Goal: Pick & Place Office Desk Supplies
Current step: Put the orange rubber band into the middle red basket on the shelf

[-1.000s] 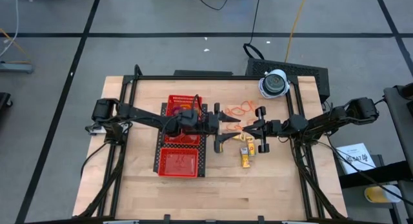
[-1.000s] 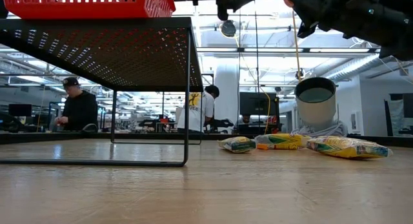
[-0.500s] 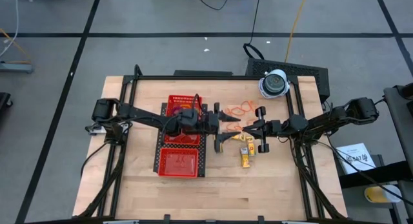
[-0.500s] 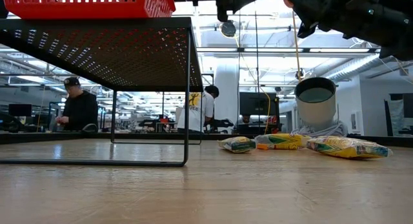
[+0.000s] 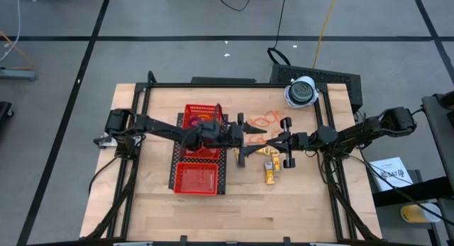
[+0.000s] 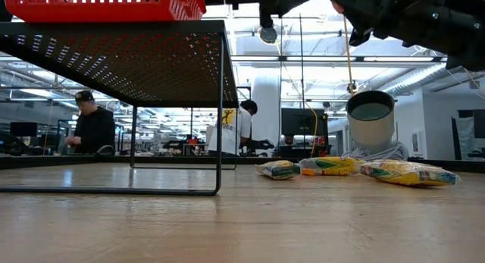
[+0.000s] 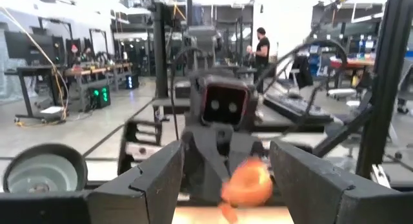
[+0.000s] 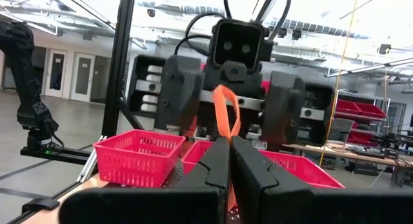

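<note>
Right gripper [image 5: 267, 142]: pinched shut on an orange rubber band [image 8: 225, 117], raised over the table's middle, facing the left arm.
Left gripper [image 5: 250, 137]: fingers [image 7: 150, 180] spread, nothing clamped, just left of the right gripper, tip to tip.
Other rubber bands [image 5: 266, 119]: loose on the wood just beyond both grippers.
Yellow packets [image 5: 270, 171]: near side of the grippers.
Red tray [image 5: 201, 150]: left of the grippers, under the left arm.
White open-topped cylinder: far right corner.
</note>
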Robot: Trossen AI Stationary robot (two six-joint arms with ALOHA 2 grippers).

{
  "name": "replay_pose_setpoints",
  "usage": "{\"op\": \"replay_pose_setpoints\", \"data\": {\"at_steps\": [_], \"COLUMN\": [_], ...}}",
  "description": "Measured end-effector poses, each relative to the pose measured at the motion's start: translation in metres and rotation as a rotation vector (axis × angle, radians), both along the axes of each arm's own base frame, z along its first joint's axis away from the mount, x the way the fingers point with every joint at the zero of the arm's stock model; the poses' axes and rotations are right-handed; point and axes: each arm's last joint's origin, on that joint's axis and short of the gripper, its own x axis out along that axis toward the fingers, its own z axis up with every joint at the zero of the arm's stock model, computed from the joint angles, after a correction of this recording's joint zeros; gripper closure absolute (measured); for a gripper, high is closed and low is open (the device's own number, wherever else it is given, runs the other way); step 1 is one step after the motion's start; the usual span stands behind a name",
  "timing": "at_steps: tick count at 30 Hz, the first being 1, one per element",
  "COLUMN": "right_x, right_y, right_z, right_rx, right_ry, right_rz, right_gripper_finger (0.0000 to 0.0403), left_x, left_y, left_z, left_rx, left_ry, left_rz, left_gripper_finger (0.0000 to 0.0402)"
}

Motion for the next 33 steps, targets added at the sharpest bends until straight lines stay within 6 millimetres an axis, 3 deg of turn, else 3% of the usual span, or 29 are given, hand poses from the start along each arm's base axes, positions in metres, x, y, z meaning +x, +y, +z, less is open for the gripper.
{"op": "replay_pose_setpoints", "data": {"at_steps": [7, 10, 25, 33], "right_x": [0.0002, 0.0002, 0.0005, 0.0004], "right_y": [0.0, 0.0, 0.0, -0.001], "right_z": [-0.0005, -0.0006, -0.0013, -0.0014], "right_rx": [-0.005, -0.005, -0.005, 0.072], "right_ry": [0.005, 0.006, 0.014, 0.023], "right_rz": [-0.002, -0.002, -0.004, -0.01], "right_gripper_finger": [0.0403, 0.0403, 0.0403, 0.0368], "left_x": [0.0007, 0.0008, 0.0009, -0.0004], "left_y": [0.0001, 0.0, 0.0007, 0.0008], "left_z": [-0.0039, -0.0045, -0.0051, -0.004], "left_rx": [0.007, 0.016, 0.059, 0.082], "left_ry": [0.036, 0.041, 0.045, 0.061], "left_rz": [0.001, 0.002, 0.005, 0.007], "left_gripper_finger": [0.0162, 0.0181, 0.0391, 0.039]}}
